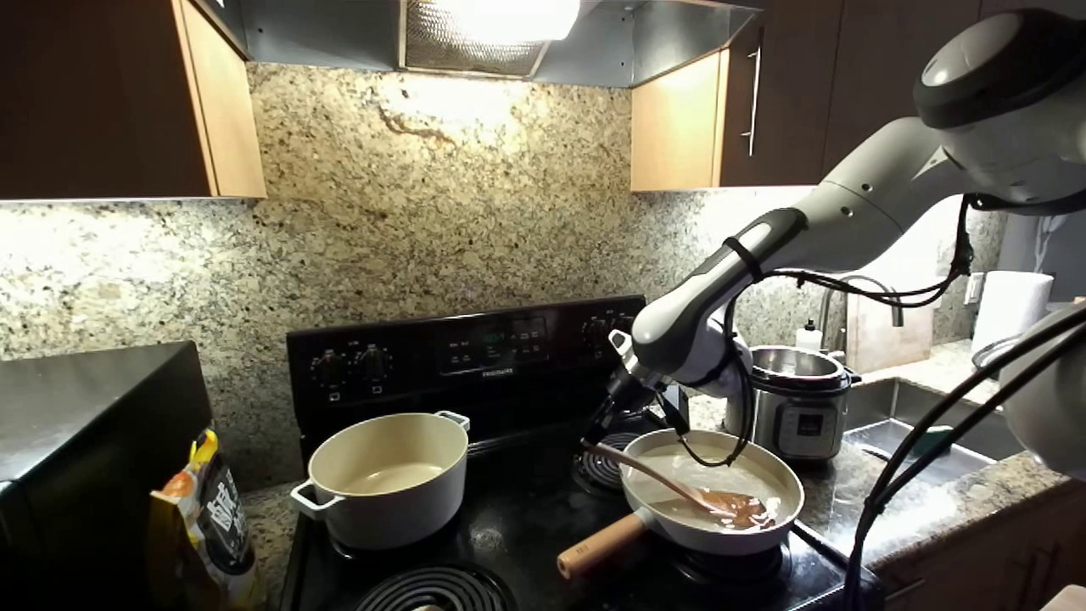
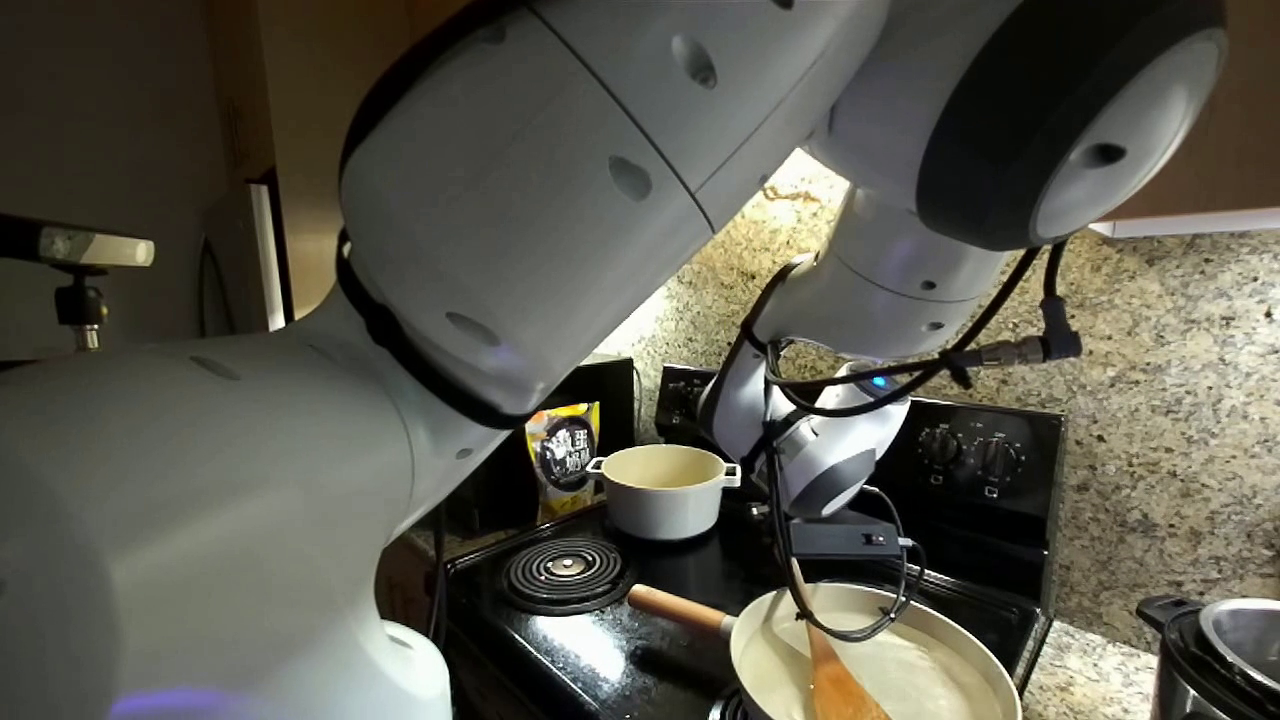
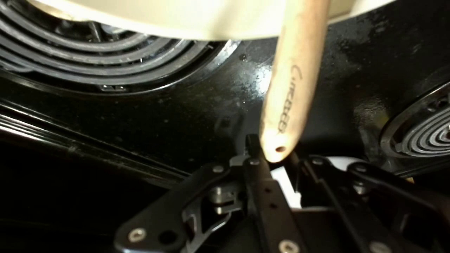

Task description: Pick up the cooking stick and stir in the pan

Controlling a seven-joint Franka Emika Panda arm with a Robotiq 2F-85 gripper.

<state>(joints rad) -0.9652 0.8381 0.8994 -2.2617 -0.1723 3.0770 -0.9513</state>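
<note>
The cooking stick (image 1: 659,478) is a slim reddish-brown wooden spatula. Its broad head lies inside the pan (image 1: 721,541) and its handle slants up over the rim. The stick also shows in an exterior view (image 2: 824,655). The pan is shallow, cream inside, with a thick light-wood handle (image 1: 604,543). My gripper (image 1: 596,430) is beyond the rim, at the stick's handle end. In the wrist view my fingertips (image 3: 276,151) are close on both sides of the handle end (image 3: 291,84), which has writing and a small hole. In an exterior view the wrist hides the fingers.
A deeper cream two-handled pot (image 1: 394,505) stands on the stove (image 1: 509,509). A steel electric pot (image 1: 802,424) stands on the counter behind the pan. A snack bag (image 1: 222,526) is at the far left. Robot cables (image 1: 721,462) hang over the pan.
</note>
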